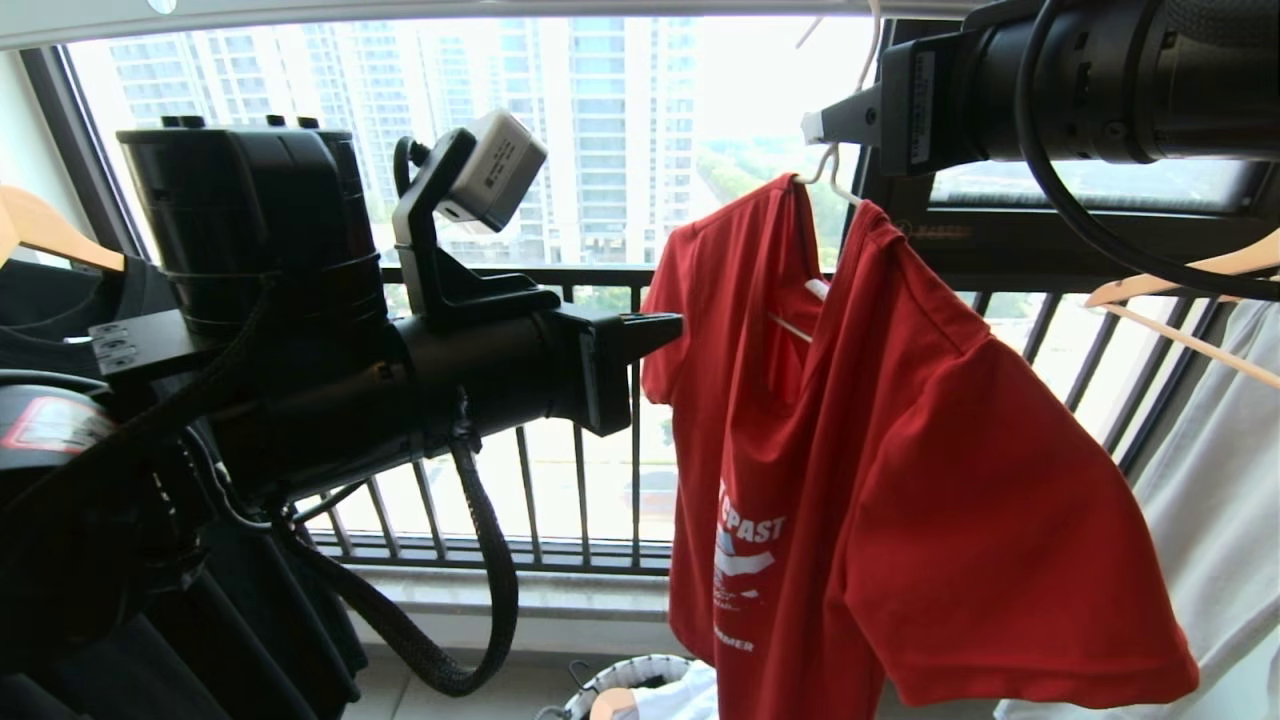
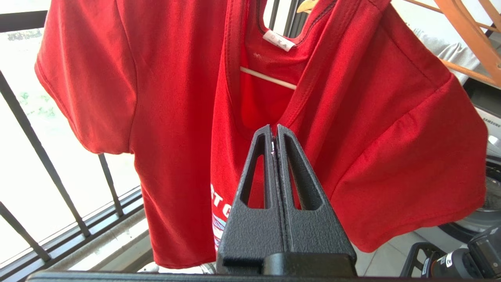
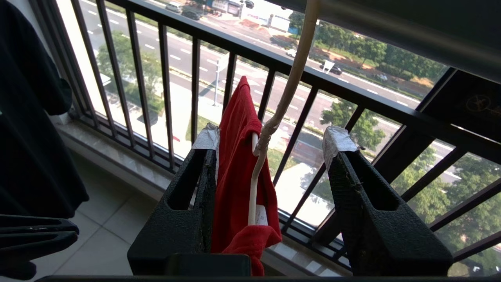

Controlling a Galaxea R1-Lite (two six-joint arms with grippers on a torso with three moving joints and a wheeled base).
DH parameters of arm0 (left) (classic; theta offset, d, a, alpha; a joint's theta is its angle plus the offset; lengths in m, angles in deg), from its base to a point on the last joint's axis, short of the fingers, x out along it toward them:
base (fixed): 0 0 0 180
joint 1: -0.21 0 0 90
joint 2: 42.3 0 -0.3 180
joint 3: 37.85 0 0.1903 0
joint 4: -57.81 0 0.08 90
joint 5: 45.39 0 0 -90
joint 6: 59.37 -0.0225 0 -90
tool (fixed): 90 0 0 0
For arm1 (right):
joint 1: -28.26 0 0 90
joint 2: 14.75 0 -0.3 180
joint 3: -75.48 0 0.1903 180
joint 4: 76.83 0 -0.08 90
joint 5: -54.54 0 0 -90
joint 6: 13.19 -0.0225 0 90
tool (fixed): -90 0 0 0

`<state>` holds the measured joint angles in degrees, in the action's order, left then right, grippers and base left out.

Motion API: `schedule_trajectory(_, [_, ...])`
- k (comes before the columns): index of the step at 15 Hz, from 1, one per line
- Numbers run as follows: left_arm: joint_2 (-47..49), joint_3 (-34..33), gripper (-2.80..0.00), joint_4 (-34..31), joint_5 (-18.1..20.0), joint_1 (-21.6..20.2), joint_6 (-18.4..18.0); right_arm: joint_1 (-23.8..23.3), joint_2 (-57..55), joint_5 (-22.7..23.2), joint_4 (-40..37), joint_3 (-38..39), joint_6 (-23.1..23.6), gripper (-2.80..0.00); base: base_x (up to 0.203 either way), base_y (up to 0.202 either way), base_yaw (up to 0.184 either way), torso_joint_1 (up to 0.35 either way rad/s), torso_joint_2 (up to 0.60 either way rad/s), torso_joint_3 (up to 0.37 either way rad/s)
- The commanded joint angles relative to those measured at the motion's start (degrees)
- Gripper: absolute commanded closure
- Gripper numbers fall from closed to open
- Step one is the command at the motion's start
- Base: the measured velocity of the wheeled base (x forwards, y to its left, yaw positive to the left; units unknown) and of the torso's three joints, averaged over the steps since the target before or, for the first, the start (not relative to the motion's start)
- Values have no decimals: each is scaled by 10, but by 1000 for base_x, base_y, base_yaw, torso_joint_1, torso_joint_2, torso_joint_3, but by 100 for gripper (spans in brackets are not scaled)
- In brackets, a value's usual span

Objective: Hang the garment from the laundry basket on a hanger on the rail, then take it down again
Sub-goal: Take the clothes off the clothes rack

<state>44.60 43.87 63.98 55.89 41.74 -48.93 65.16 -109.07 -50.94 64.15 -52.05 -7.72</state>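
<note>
The red garment (image 1: 900, 470) hangs on the cream-white wire hanger (image 1: 832, 168), whose hook rises to the grey rail (image 1: 400, 12). My right gripper (image 1: 822, 125) is up at the hanger's twisted neck (image 3: 270, 129). It stands open (image 3: 274, 139), with the neck between its taped fingers. My left gripper (image 1: 665, 330) is shut and empty, level with the garment's sleeve. In the left wrist view its tips (image 2: 274, 131) point at the V-neck (image 2: 258, 98). The laundry basket (image 1: 630, 672) shows at the bottom edge, below the garment.
A black T-shirt (image 1: 60, 310) on a wooden hanger (image 1: 50, 232) hangs at the left. A white garment (image 1: 1220, 480) on another wooden hanger (image 1: 1180, 290) hangs at the right. The black barred balcony railing (image 1: 580, 480) runs behind everything.
</note>
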Motion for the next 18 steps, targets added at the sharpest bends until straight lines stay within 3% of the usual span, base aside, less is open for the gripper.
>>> schedule_trajectory(1, [-45, -25, 0, 1, 0, 0, 0, 1, 34, -1, -1, 29, 0, -280, 0, 0, 0, 0, 0, 0])
schedule_trajectory(8, [-137, -104, 0, -60, -3, -10, 1, 2, 265, 0, -1, 247, 0, -280, 0, 0, 0, 0, 0, 0])
schedule_trajectory(9, [-150, -112, 0, -77, -2, -21, 1, 2, 309, -1, -1, 276, 0, 0, 0, 0, 0, 0, 0, 0])
schedule_trajectory(14, [-206, -147, 0, -109, 4, -104, 1, -9, 456, -9, -45, 348, 1, 0, 0, 0, 0, 0, 0, 0])
schedule_trajectory(18, [-305, -190, 0, -108, 2, -148, 2, -108, 547, -16, -69, 406, -25, 0, 0, 0, 0, 0, 0, 0])
